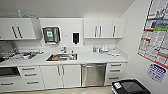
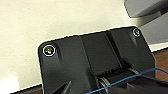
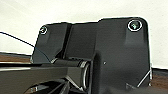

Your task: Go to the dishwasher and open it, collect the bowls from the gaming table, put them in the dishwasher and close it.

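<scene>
Ahead, one dishwasher (image 1: 93, 74) stands shut under the counter (image 1: 100, 58); both pincers' openness cannot be told.

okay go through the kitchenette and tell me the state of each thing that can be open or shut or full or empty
dishwasher: door shut, handle across the top.
upper cabinets: doors shut.
doors under the sink: shut.
drawers right of the dishwasher: shut.
sink: something lying in the basin, too blurred to name.

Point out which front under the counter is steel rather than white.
The dishwasher, just right of the white double doors below the sink. Its front is bare steel with one long bar handle across the top; it is shut.
</scene>
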